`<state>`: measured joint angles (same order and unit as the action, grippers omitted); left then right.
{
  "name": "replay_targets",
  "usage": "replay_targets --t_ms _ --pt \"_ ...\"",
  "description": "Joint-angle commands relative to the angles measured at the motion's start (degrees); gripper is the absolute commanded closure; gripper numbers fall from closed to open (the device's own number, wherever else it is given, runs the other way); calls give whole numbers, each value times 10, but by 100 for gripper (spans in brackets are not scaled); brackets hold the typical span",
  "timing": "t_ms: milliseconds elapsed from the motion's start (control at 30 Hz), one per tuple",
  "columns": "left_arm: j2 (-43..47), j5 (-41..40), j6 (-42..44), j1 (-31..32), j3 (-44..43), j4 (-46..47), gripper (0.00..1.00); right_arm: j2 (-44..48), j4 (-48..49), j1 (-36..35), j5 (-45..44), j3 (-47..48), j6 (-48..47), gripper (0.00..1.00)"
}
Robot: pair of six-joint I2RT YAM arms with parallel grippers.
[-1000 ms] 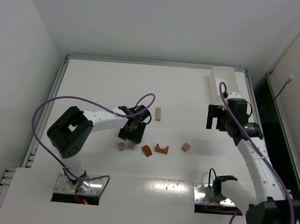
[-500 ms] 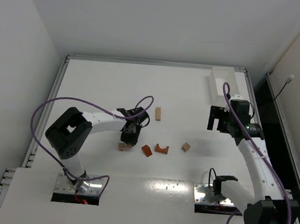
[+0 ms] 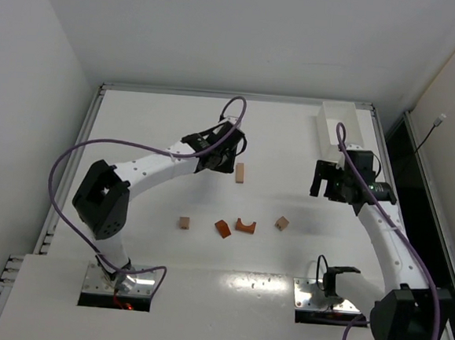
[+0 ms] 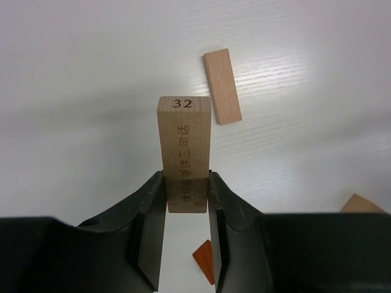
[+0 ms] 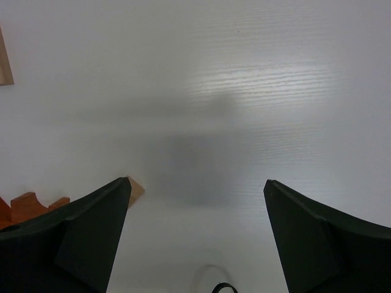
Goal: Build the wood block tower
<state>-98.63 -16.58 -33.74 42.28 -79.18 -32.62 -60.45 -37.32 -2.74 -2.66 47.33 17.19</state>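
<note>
Top: left gripper (image 3: 216,161) sits mid-desk toward the far edge, just left of a loose tan bar (image 3: 240,172) lying flat on the desk (image 3: 152,125); its load is hidden here. Closer to the near edge there is a row, all apart, nothing stacked: tan cube (image 3: 184,222), orange wedge (image 3: 223,229), orange arch (image 3: 245,226), second tan cube (image 3: 282,222). Right gripper (image 3: 325,180) hovers by the right edge, on the near side of the white tray (image 3: 337,127) in the far right corner. Left wrist: fingers pinch the numbered bar (image 4: 184,146) by one end, with the "32" face toward the camera; loose tan bar lies beyond, not touching. Right wrist: fingers spread wide, nothing between; orange arch and a cube corner show beside the left-hand finger.
</note>
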Motion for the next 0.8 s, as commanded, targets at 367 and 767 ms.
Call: replay_targets --t_ms 367,767 --pt "-138 3 -29 -46 -114 -8 100 -64 28 3 25 72 24 14" --pt "-162 48 -41 -62 -92 -8 100 -99 38 3 30 94 24 14"
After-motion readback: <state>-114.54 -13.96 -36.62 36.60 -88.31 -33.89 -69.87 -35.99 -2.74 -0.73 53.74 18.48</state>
